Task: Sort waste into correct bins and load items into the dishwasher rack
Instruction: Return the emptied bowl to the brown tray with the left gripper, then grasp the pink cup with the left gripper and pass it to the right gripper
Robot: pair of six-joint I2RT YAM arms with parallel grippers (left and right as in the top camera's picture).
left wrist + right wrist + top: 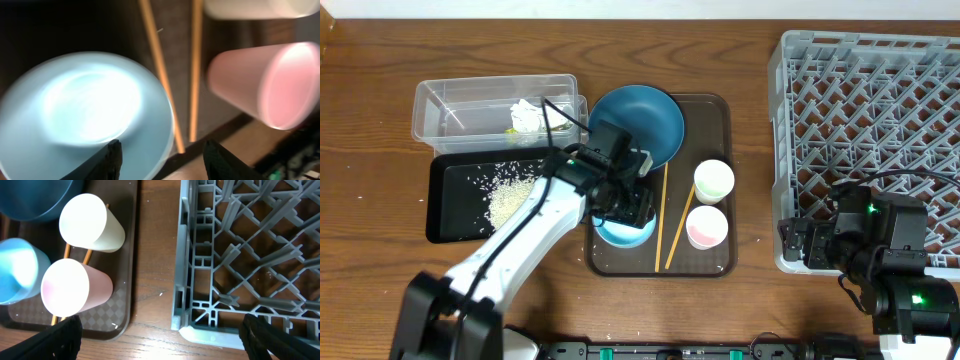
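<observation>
Toward the front edge, with left gripper spread over bowl rim: risks slipping, knocking chopsticks or pink cup.

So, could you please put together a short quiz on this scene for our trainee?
1. True or false: the cream cup and the pink cup are both on the brown tray.
2. Where is the rice? A) on the plate B) in the black tray C) in the rack
3. Fill in: the left gripper is open over the rim of the ____.

Key: 1 true; 2 B; 3 bowl.
</observation>
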